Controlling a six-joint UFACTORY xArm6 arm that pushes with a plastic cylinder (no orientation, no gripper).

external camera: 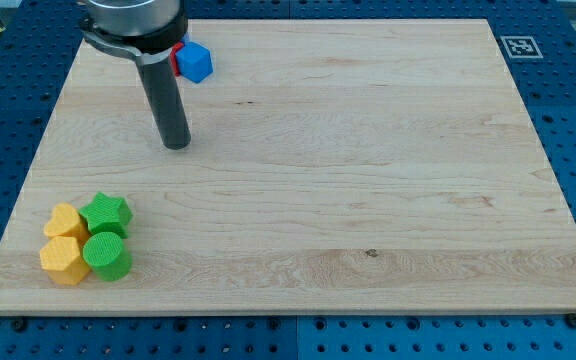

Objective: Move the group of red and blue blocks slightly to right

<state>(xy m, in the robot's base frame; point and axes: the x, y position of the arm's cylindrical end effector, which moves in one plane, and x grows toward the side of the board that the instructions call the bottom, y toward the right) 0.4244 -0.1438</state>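
A blue cube-like block [196,62] sits near the view's top left on the wooden board [368,150]. A red block [176,57] touches its left side and is mostly hidden behind the rod, so its shape cannot be made out. My tip [176,145] rests on the board below these two blocks, a little to their left and apart from them.
A cluster of blocks sits at the view's bottom left: a yellow heart-like block [65,220], a green star block [106,213], a yellow hexagonal block [64,259] and a green cylinder [107,256]. A marker tag [519,46] sits off the board's top right corner.
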